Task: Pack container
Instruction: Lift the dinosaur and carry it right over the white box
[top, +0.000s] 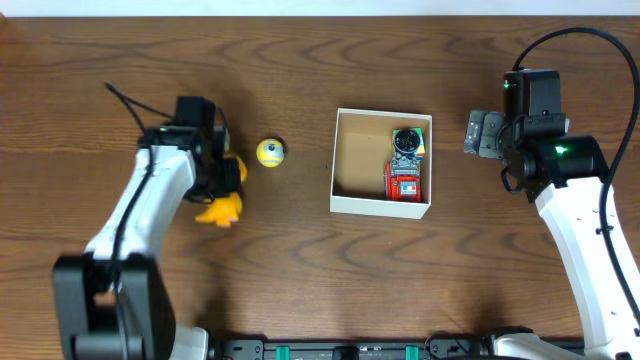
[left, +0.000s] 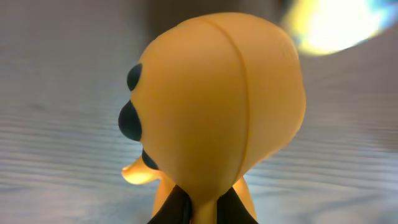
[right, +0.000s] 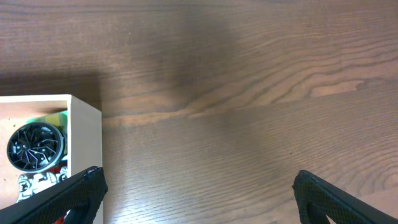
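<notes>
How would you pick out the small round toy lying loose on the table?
Find the white-walled container at the middle of the wooden table. Between it and the left gripper, alone on bare wood, lies a small yellow ball. It is round with a blue-and-white spot and lies free, unlike the bigger yellow figure the gripper holds.

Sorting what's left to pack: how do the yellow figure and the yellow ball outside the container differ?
The yellow figure is gripped in the left hand; the yellow ball lies free on the table. The figure is larger and irregular, the ball small and round. Both are yellow and outside the container.
</notes>
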